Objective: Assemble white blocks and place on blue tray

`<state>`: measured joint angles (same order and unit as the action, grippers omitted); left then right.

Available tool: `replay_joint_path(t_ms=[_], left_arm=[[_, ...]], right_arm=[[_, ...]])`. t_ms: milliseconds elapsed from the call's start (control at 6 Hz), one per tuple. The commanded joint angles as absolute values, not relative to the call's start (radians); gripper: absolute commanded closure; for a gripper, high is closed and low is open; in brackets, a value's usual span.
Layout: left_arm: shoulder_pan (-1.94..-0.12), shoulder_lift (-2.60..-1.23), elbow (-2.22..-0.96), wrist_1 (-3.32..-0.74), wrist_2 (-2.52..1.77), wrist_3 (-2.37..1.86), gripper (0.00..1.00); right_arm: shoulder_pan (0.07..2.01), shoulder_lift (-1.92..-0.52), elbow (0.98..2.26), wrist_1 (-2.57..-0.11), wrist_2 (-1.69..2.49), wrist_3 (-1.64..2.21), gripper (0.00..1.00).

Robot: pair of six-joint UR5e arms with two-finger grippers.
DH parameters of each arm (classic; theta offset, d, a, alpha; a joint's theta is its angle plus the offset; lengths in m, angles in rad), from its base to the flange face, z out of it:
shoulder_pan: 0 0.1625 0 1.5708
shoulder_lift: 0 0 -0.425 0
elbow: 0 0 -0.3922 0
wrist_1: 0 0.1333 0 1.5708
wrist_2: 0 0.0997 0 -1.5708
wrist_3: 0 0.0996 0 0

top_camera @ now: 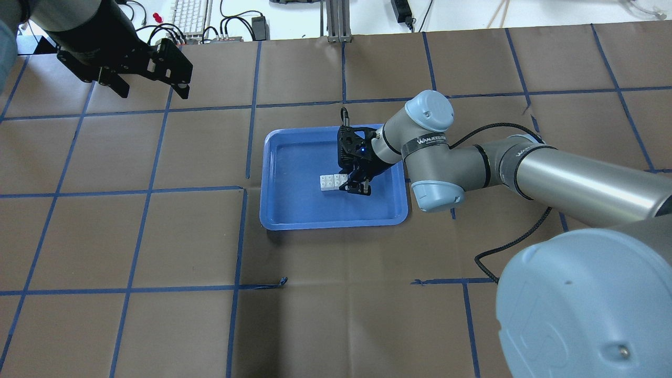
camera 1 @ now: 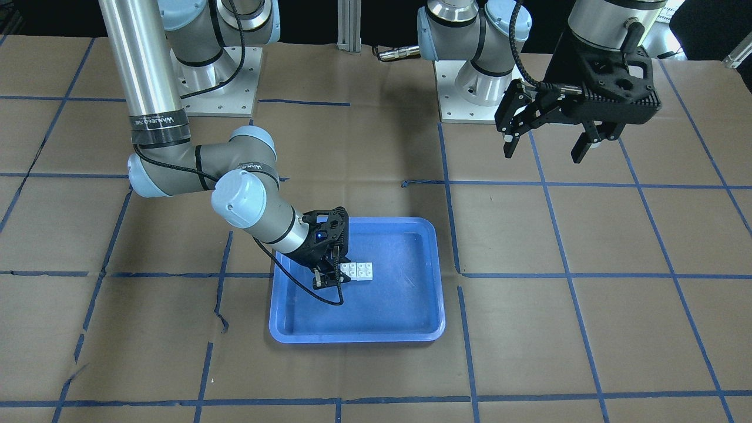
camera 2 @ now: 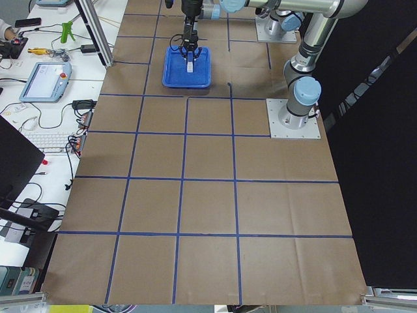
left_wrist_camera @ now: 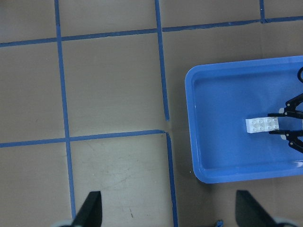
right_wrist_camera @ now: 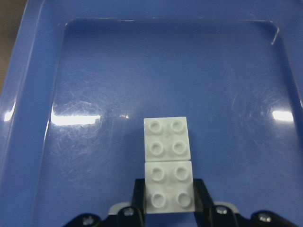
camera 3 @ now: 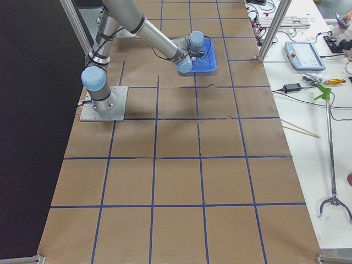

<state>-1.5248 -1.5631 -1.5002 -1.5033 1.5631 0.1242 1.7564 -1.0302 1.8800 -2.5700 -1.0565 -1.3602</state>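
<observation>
A: Where are the white blocks [camera 1: 358,272] right now?

B: Both are inside the blue tray [camera 1: 358,336], near its middle, studs up. They sit end to end and touch, so together they make one short bar.

A: Are they actually joined?

B: I can't tell. The wrist view shows a seam between them and nothing more.

A: And the right claw [top_camera: 353,187]?

B: It is down in the tray at one end of the bar. Its fingers [right_wrist_camera: 138,195] press against both sides of the near block [right_wrist_camera: 169,188], so I judge it is closed on that block.

A: Which way does the bar run from it?

B: Straight away from the fingertips. The far block [right_wrist_camera: 166,137] lies just past the near one, on the side toward the robot's left, and nothing holds it. Any pull or lift works along that long axis, and only the near end is gripped.

A: What about the left claw [camera 1: 545,151]?

B: It hangs high over the table [camera 1: 587,294], well apart from the tray, with its fingers spread wide and nothing between them.

A: So which arm is nearer?

B: The right one, clearly.

A: Give me the count.

B: Two white blocks, one tray, two claws.
</observation>
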Motion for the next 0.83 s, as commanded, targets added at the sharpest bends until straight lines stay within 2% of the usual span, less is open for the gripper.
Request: replay_joint_path(t_ms=[0, 667], left_arm=[[-1.525, -1.563, -1.500, -1.503, 1.563, 0.124, 0.01], [-1.523, -1.563, -1.500, -1.503, 1.563, 0.124, 0.01]], right_arm=[[1.756, -1.020, 1.879, -2.586, -1.055, -1.347, 0.71], [1.756, -1.020, 1.878, -2.586, -1.055, -1.345, 0.67]])
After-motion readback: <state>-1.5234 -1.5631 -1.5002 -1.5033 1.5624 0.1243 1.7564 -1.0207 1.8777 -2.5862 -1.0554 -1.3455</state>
